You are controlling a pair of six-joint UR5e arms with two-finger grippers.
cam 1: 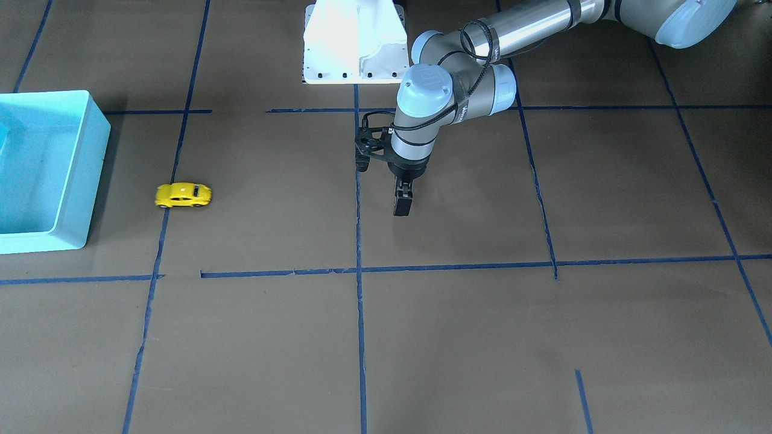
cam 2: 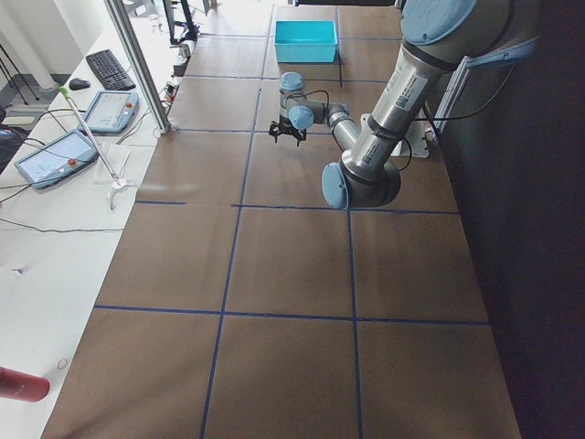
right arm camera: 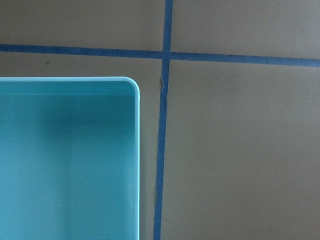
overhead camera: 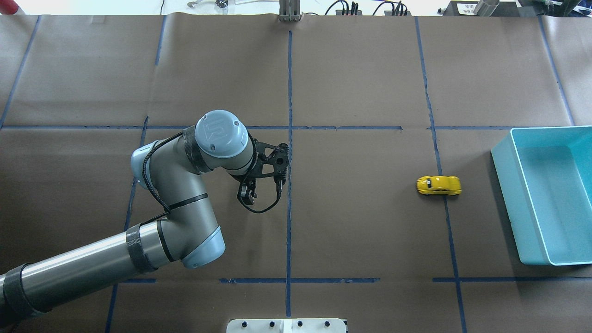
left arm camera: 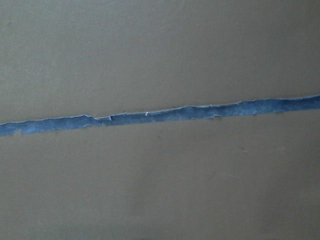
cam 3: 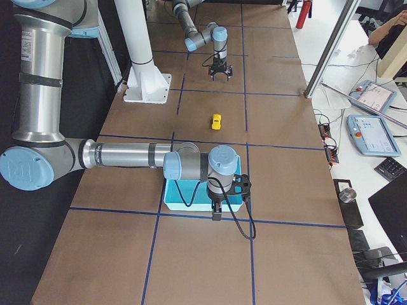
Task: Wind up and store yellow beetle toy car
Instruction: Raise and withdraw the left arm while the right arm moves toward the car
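Note:
The yellow beetle toy car (cam 1: 183,195) stands on its wheels on the brown table, a short way from the turquoise bin (cam 1: 84,181). It also shows in the overhead view (overhead camera: 439,185) and in the exterior right view (cam 3: 216,121). My left gripper (cam 1: 403,205) points down near the table's middle, far from the car, and looks open and empty; it also shows overhead (overhead camera: 247,195). My right gripper (cam 3: 216,215) hangs over a corner of the bin (right arm camera: 70,160); it is open. The part of the bin I see is empty.
The white robot base (cam 1: 353,42) stands at the table's robot-side edge. Blue tape lines (left arm camera: 160,114) cross the brown paper. Tablets and a keyboard (cam 2: 110,69) lie on a side bench past the far table edge.

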